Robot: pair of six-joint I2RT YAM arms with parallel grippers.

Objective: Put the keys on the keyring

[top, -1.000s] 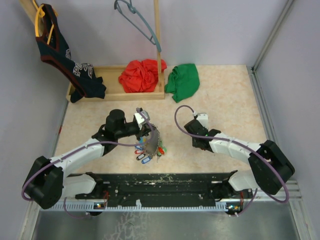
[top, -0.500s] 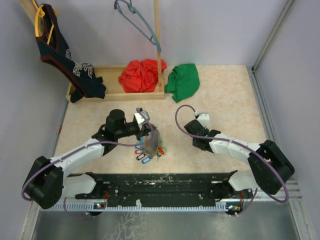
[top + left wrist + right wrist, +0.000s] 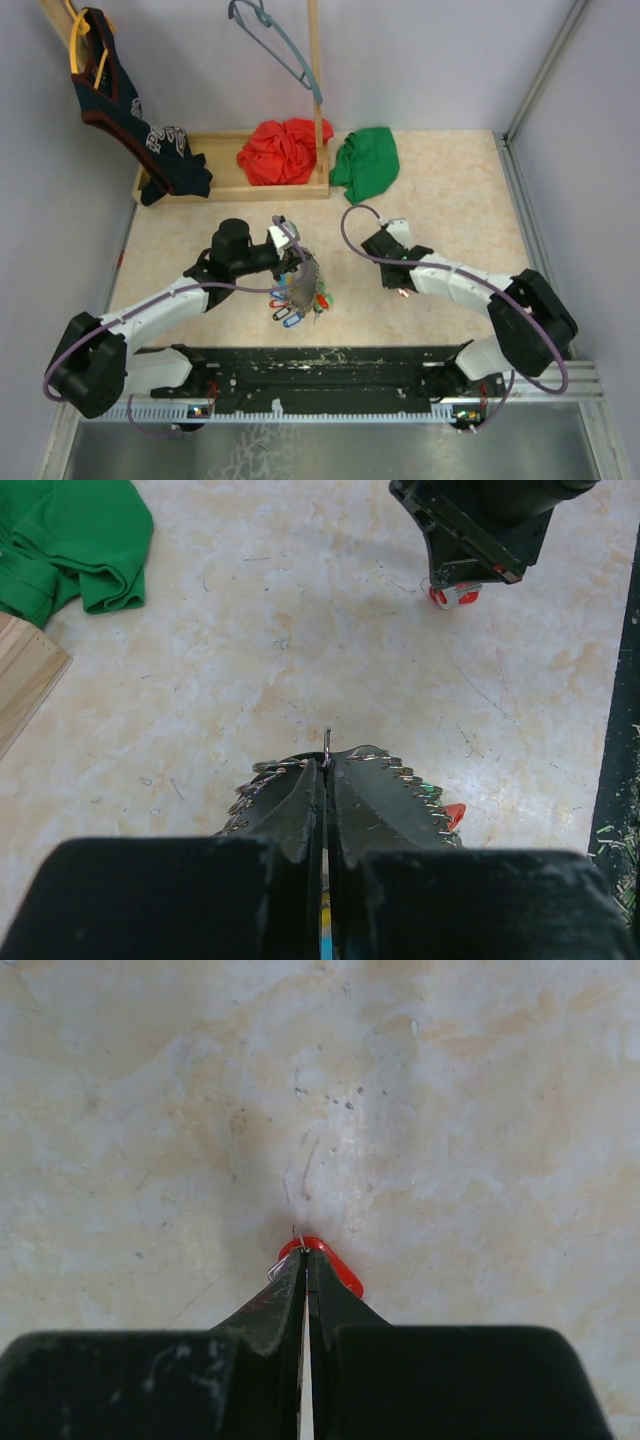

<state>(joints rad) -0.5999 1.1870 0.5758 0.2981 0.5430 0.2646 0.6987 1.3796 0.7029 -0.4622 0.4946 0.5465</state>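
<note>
Black rail (image 3: 330,362) along the near edge is anchoring both arms, and just beyond it the keys (image 3: 290,308) are dangling in a bunch of red, blue and green tags from the keyring (image 3: 313,272). The left claw (image 3: 327,772) is pinching that keyring with its jaws closed tight on the thin metal, holding the loop up, probably so that a free end is facing the other arm. Whether the lowest tags are touching the worktop (image 3: 450,190) I cannot tell. Off to the right, well apart from the bunch, the right claw (image 3: 305,1265) is reaching down to the worktop with its jaws squeezed together on a single red-tagged key (image 3: 338,1270), whose tag is poking out past the tips. My judgement is that this loose key is being gripped for carrying across to the loop. Farther back, a wooden tray (image 3: 225,190) is holding a red cloth (image 3: 285,150), a green cloth (image 3: 367,163) is lying just beside it, and a hanger (image 3: 275,40) and a dark garment (image 3: 125,110) are hanging at the rear.
</note>
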